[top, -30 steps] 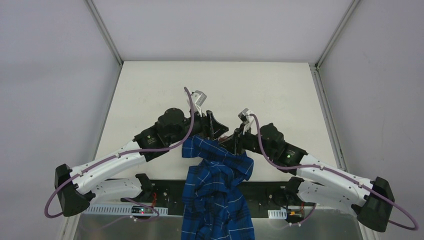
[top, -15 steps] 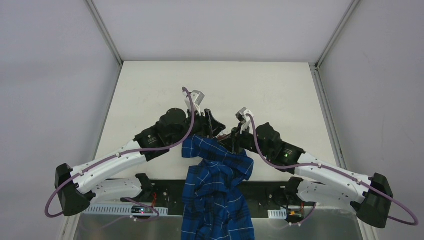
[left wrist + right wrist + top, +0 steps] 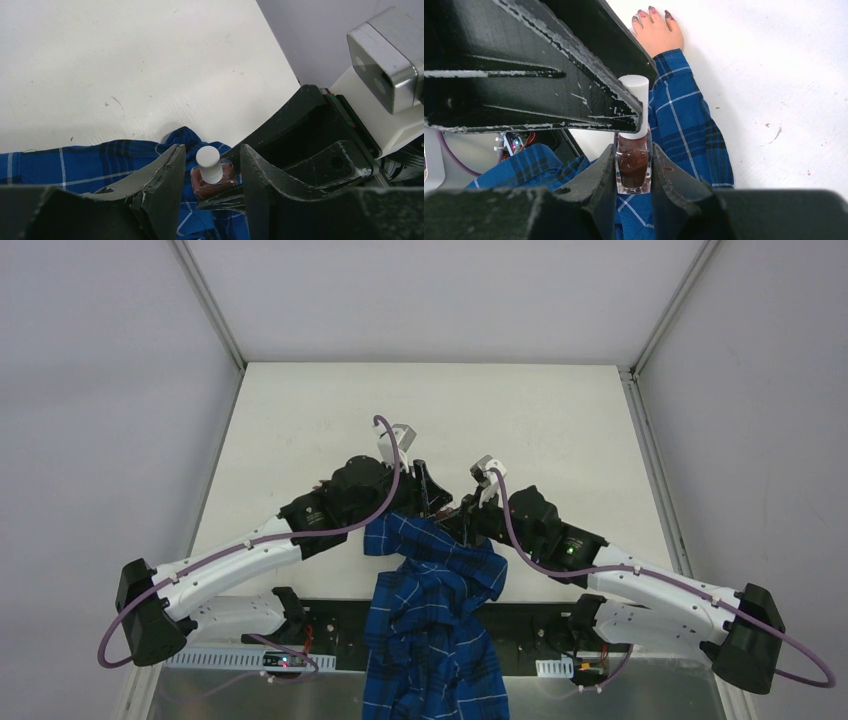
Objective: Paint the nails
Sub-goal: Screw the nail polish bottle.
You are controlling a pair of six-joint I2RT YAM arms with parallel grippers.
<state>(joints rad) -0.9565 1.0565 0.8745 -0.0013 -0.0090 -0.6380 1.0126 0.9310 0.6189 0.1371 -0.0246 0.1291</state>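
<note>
right jaws gripping polish bottle (image 3: 633,167), left jaws seemingly straddling cap (image 3: 209,162)

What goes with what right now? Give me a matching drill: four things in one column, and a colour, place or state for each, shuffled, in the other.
Things
1. polish bottle
2. white cap
3. nails
4. plaid sleeve

Descriptions
A. dark reddish-purple, tipping the pale fingers
B. blue with pale checks
C. clamped upright in the right pincer
D. between the open jaws of the left pincer

Pairs: 1-C, 2-D, 3-A, 4-B
</note>
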